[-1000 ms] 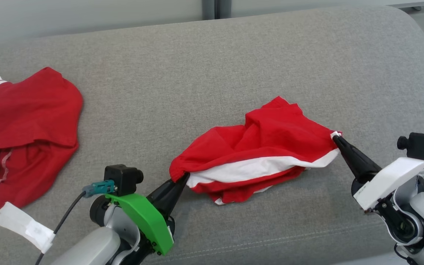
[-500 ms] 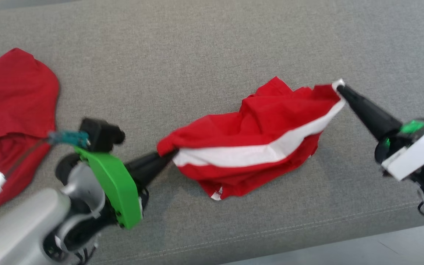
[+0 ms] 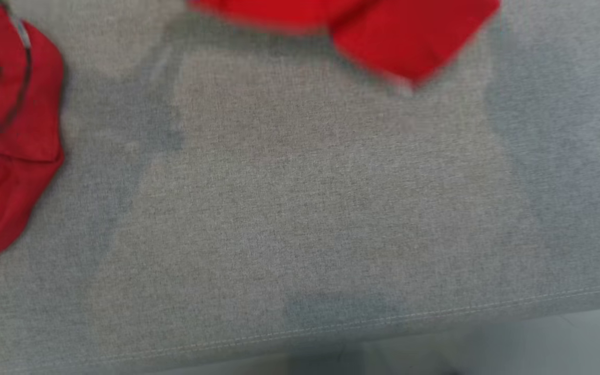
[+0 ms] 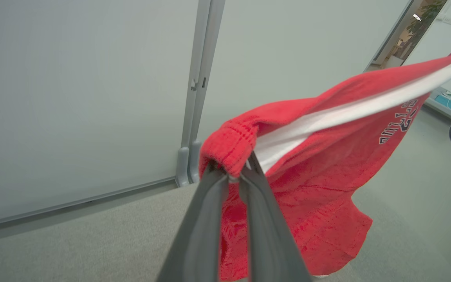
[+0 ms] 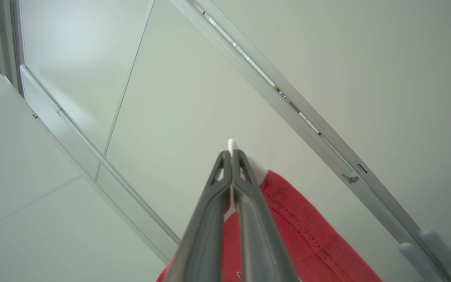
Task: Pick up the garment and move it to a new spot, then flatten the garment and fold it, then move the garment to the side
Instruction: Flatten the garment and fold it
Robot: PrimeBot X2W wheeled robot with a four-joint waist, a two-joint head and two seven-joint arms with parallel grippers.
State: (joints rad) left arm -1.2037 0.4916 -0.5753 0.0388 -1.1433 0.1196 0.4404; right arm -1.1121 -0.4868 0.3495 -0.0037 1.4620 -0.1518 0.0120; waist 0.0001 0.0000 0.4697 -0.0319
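The garment is up off the sofa now. It hangs blurred at the head view's top edge, with the left gripper and right gripper each clamped on a corner — the carry seems begun.

Garment: soft red knit cloth w/ ribbed hem; couch: grey matt woven fabric; wall panels smooth.

Sofa free — garment above, heap left

The grey upholstered cushion (stitched seam along its near edge) carries one crumpled red garment at its left end.
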